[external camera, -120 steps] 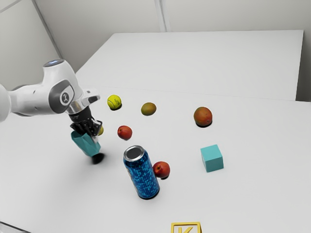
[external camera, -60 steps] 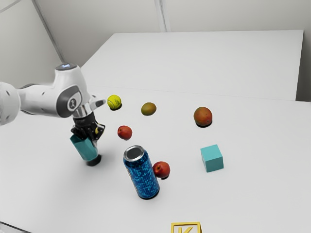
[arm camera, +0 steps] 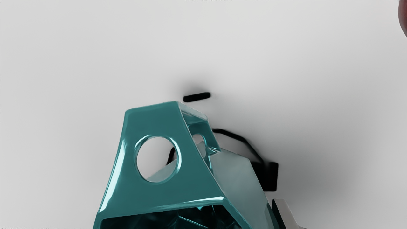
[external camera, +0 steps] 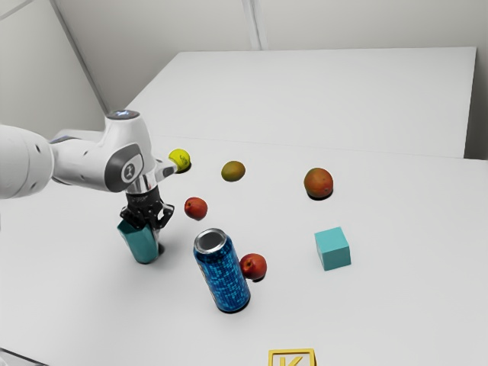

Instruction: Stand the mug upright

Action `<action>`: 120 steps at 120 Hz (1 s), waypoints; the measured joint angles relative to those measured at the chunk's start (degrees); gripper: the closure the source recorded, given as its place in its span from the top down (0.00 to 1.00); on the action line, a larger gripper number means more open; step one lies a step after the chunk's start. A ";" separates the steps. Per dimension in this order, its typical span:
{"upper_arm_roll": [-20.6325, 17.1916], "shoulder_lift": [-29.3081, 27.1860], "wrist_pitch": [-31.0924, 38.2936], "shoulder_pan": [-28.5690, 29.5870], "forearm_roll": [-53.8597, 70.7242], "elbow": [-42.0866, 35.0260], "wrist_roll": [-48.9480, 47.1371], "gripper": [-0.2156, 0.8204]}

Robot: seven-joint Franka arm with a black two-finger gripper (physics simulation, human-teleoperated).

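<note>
Gripping the teal mug (external camera: 143, 247) near its rim, the claw (external camera: 155, 224) reaches down from above.

1. The white arm (external camera: 80, 162) is extended in from the exterior view's left.
2. The hand (external camera: 127, 156) is pointed downward, its lower end slanted slightly toward the exterior view's right.
3. The black gripper (external camera: 155, 226) is carried low, its grip closed on a load.
4. One finger (arm camera: 286, 214) is seen edge-on in the wrist view.
</note>
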 joint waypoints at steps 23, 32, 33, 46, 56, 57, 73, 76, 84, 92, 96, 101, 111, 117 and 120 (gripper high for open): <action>0.01 0.15 0.06 -0.05 -0.47 0.11 -0.91 0.29; 0.01 0.15 0.07 -0.04 -0.67 0.43 -0.96 0.44; 0.01 0.15 0.08 -0.04 -0.69 0.47 -0.96 0.45; 0.02 0.16 0.07 -0.04 -1.29 1.40 -0.92 0.59; 0.01 0.11 -0.08 -0.04 -2.16 2.30 -0.77 0.65; 0.01 0.11 -0.11 -0.04 -2.27 2.42 -0.75 0.66; 0.02 0.00 -0.66 -0.05 -4.24 3.93 -0.10 0.72; 0.02 -0.03 -0.83 -0.05 -4.46 4.23 0.02 0.73; 0.02 -0.12 -1.24 -0.05 -4.87 4.92 0.35 0.74; 0.02 -0.22 -1.99 -0.05 -5.07 6.15 0.75 0.76; 0.02 -0.28 -2.44 -0.05 -5.13 6.70 0.96 0.76; 0.02 -0.42 -2.98 -0.06 -5.19 7.31 1.21 0.77; 0.02 -0.81 -4.23 -0.08 -5.28 8.40 1.67 0.77; 0.02 -1.24 -4.98 -0.09 -5.31 8.98 1.96 0.78; 0.02 -1.37 -5.40 -0.07 -5.30 9.43 2.13 0.78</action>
